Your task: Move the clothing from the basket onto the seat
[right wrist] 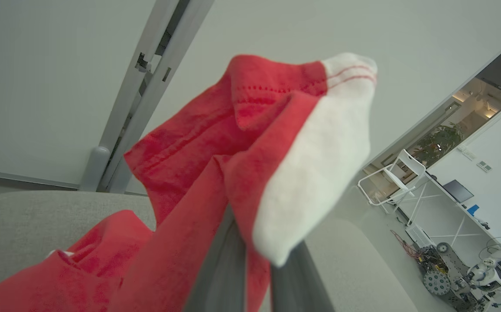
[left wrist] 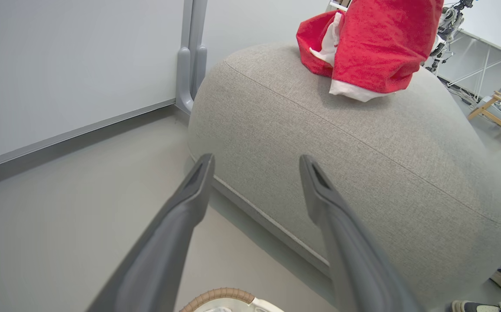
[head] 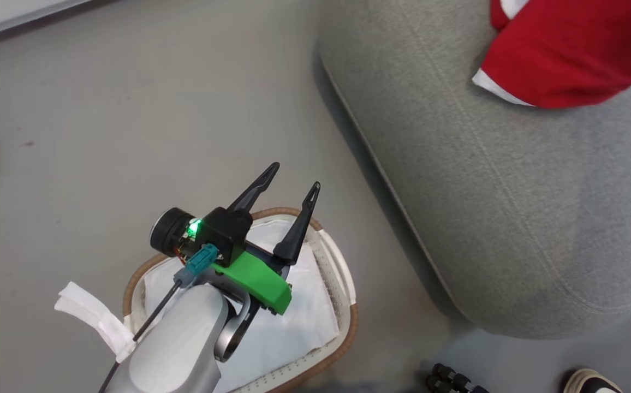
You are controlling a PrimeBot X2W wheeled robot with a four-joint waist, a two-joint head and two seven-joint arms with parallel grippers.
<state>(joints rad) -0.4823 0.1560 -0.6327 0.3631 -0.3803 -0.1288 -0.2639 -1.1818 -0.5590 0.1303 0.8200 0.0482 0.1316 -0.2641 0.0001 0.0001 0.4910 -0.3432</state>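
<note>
Holding clothing (right wrist: pixel 216 143) clamped in right tool (right wrist: pixel 257 264), fabric hanging down onto seat (head: pixel 512 207), hem seems touching. Empty left tool (head: pixel 295 177), fingers apart, over basket (head: pixel 351 322). Seat lies straight below right tool, nearer one.

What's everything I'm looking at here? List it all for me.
clothing: one bundle, red with white trim, on top of the seat
seat: one, light grey, beside the basket
basket: one, white with brown rim, on the floor
liner: one, white, inside the basket
shoes: two, pale, a person's, on the floor near the seat
left gripper: one, dark fingers, open, above the basket
right gripper: one, dark fingers, shut on the clothing
</note>
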